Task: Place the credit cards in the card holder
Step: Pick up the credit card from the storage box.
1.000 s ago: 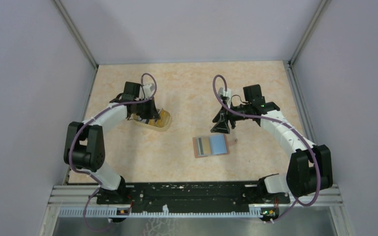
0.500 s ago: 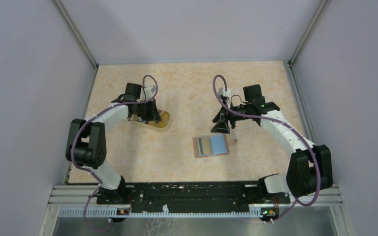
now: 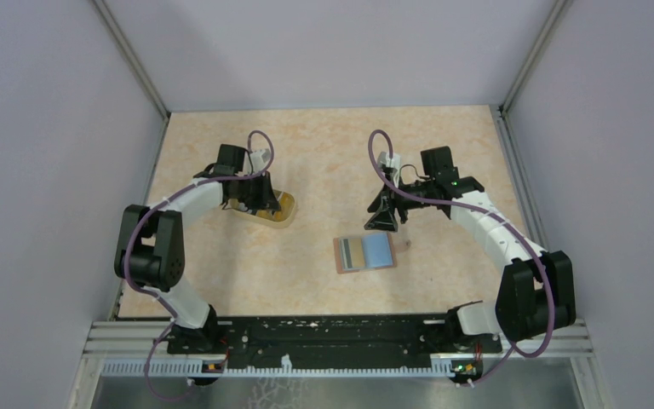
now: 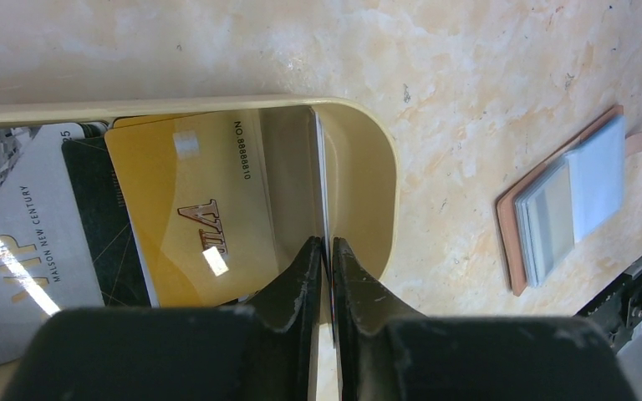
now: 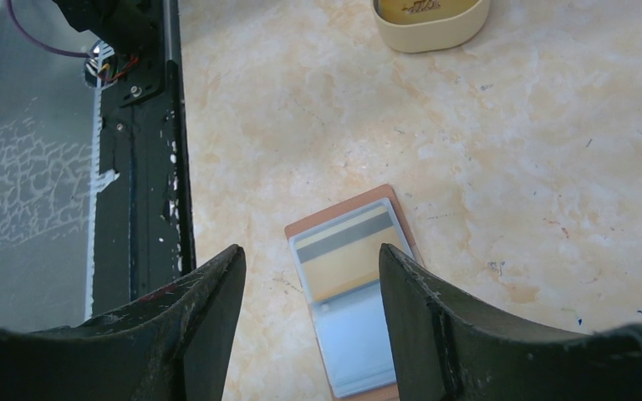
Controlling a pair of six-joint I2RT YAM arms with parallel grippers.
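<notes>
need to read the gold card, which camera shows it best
Left wrist view: the gold card sits close up in the cream tray, print legible. Right wrist view catches a sliver at its top edge; in the top view the left arm mostly hides it.

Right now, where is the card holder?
In the top view the card holder lies open right of centre, just on the near side of the right gripper, well apart from the yellowish cup to its left.
</notes>
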